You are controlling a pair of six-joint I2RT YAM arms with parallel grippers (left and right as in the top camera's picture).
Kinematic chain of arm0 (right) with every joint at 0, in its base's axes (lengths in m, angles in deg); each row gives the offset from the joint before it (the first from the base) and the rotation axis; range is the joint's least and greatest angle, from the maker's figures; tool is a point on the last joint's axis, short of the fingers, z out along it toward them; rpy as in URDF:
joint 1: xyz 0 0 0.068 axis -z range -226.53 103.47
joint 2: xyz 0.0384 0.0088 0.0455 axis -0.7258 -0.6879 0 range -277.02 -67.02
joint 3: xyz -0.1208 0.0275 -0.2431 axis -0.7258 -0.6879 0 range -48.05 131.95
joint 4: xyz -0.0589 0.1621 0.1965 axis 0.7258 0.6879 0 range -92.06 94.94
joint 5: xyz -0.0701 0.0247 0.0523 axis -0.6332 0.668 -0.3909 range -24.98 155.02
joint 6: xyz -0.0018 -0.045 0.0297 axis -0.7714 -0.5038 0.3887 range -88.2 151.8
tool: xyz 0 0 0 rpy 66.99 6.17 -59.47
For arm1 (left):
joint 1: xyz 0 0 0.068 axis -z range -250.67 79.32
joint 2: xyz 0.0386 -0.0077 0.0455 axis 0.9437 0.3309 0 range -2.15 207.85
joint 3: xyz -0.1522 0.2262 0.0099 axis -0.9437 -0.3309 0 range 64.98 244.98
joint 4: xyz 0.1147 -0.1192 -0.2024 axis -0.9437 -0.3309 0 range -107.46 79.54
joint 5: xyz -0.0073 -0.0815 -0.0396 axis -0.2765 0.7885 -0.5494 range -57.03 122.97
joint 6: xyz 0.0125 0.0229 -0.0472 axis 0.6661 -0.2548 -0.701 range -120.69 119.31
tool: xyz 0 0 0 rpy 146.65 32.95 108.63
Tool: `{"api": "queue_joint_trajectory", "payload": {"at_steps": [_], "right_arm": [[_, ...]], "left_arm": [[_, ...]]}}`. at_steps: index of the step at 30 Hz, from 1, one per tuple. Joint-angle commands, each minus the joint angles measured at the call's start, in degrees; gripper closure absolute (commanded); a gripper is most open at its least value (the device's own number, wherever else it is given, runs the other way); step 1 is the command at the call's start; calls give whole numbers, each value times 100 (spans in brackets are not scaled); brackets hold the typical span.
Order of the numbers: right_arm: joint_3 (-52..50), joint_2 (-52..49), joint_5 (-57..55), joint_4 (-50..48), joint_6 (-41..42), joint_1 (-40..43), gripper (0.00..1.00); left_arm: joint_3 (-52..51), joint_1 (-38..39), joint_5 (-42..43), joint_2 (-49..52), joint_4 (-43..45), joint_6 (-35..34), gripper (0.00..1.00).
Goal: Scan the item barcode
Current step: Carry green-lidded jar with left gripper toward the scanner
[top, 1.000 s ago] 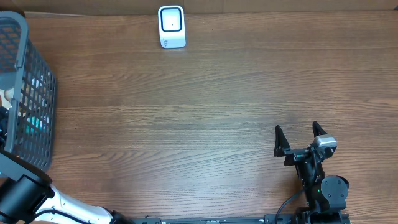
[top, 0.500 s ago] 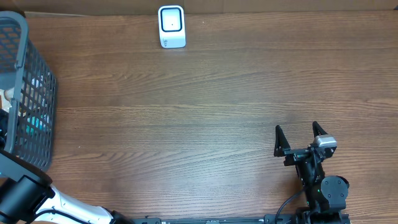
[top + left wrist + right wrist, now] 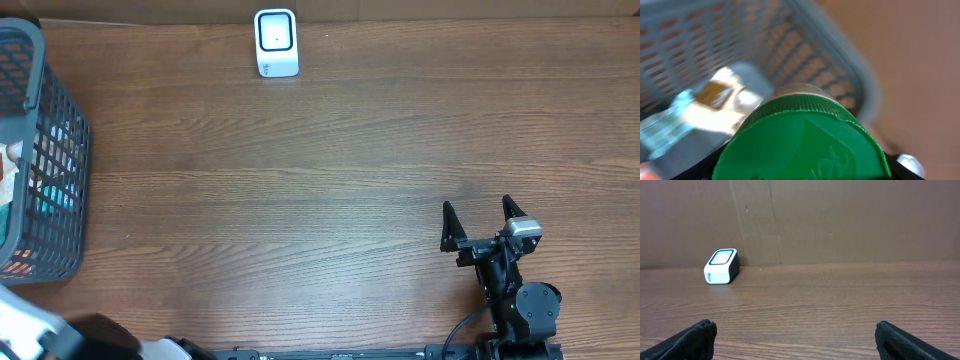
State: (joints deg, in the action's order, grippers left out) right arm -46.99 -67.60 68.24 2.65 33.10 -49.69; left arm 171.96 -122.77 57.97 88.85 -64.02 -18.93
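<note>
Directly before the left claw: a green-capped bottle (image 3: 802, 142) fills the left wrist view, its cap facing the lens; the claw's black fingers are seen at the bottom corners, either side of the cap, and the bottle looks gripped between them.
Long axis of the bottle: judged to run straight out from the left claw, cap end nearest, body hidden behind the cap.
Barcode: not visible; it is presumably on the hidden side wall.
Behind the bottle: the grey basket (image 3: 805, 55) and a pale packet (image 3: 722, 97) inside it are seen, blurred.
Risk at the basket: if the hold is shallow or only on the cap, the bottle could slip or catch on the basket wall as it is lifted out.
Risk at the scanner: with the cap-end approach, the label may be turned away from the white scanner (image 3: 276, 42), which stands well away at the far edge of the bench (image 3: 330, 180).
Right claw (image 3: 483, 225): spread wide, empty, low over the bench, the scanner far ahead to its left.
</note>
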Motion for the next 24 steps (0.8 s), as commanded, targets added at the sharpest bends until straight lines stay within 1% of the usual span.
{"api": "queue_joint_trajectory", "payload": {"at_steps": [1,3,5,8,10,13,20,21,24], "right_arm": [[-61,42,33,-26,24,-37,0],[-61,42,33,-26,24,-37,0],[-61,42,33,-26,24,-37,0],[-61,42,33,-26,24,-37,0],[-61,42,33,-26,24,-37,0],[-61,42,33,-26,24,-37,0],[-61,42,35,-26,24,-37,0],[-61,42,33,-28,24,-37,0],[-61,42,33,-26,24,-37,0]], "left_arm": [[166,262,1071,-634,20,-260,46],[164,522,1082,-831,-24,-256,46],[164,966,1078,-1025,-92,-179,43],[164,1517,1054,-1126,-289,-127,43],[157,2006,1036,-1119,-509,-66,44],[149,2592,975,-1058,-728,131,48],[149,4354,-188,-726,-1375,439,45],[149,4784,-433,-581,-1482,457,45],[149,5390,-761,-297,-1604,459,44]]}}
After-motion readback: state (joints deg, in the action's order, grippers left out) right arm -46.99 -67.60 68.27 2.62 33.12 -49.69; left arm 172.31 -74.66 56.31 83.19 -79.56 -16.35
